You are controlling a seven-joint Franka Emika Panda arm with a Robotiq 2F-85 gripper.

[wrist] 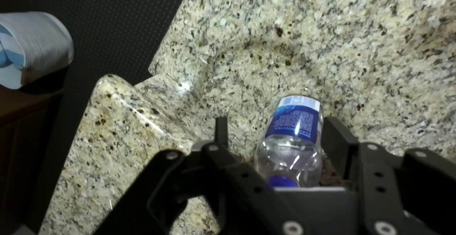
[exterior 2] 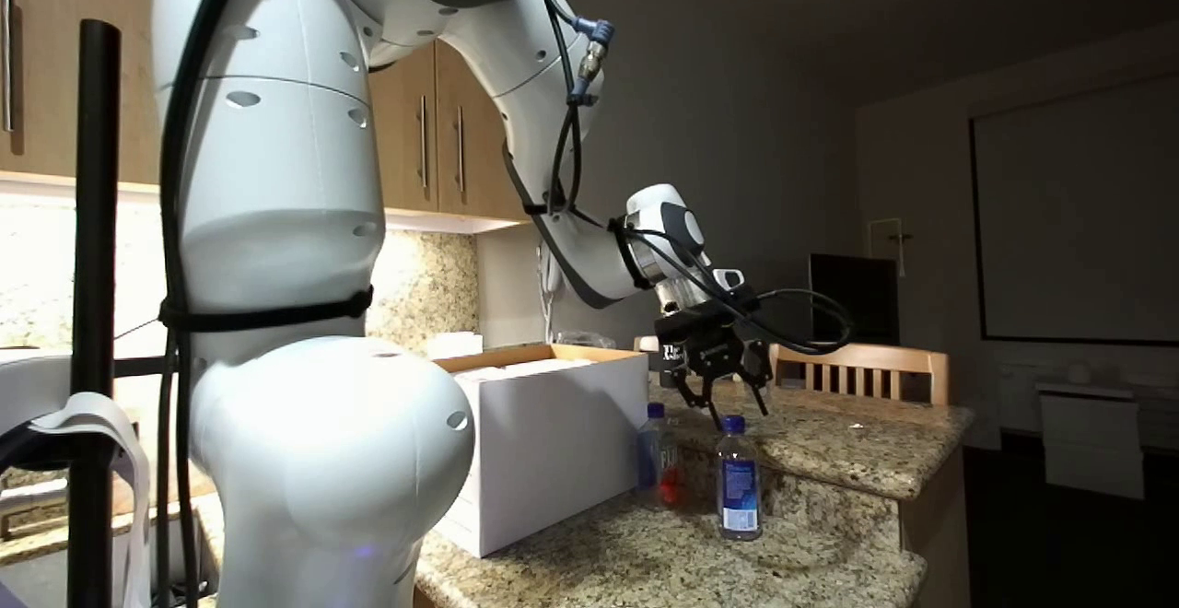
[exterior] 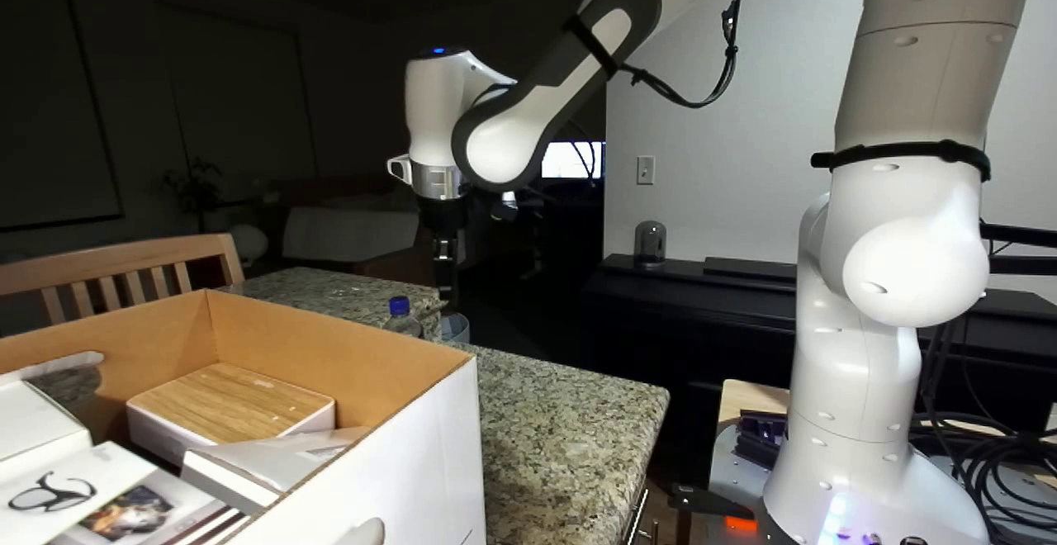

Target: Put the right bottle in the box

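Observation:
Two clear bottles with blue caps stand on the granite counter in an exterior view. The right bottle [exterior 2: 740, 484] wears a blue and white label; the left bottle [exterior 2: 656, 456], close by the box, shows a reddish patch low down. My gripper [exterior 2: 742, 413] hangs open at the right bottle's cap, fingers pointing down. In the wrist view that labelled bottle [wrist: 294, 124] appears between the spread fingers, nearer the right one, with no grip on it. The white-sided cardboard box [exterior: 421, 454] [exterior 2: 562, 447] is open on top. Over its wall one bottle [exterior: 402, 319] peeks out; which, I cannot tell.
Inside the box are a wood-topped white case [exterior: 235, 400] and several flat packages. A raised granite ledge [exterior 2: 829, 428] rises just behind the bottles, with a wooden chair [exterior 2: 857, 364] beyond. Past the counter's edge, a white bin [wrist: 46, 46] stands lower down.

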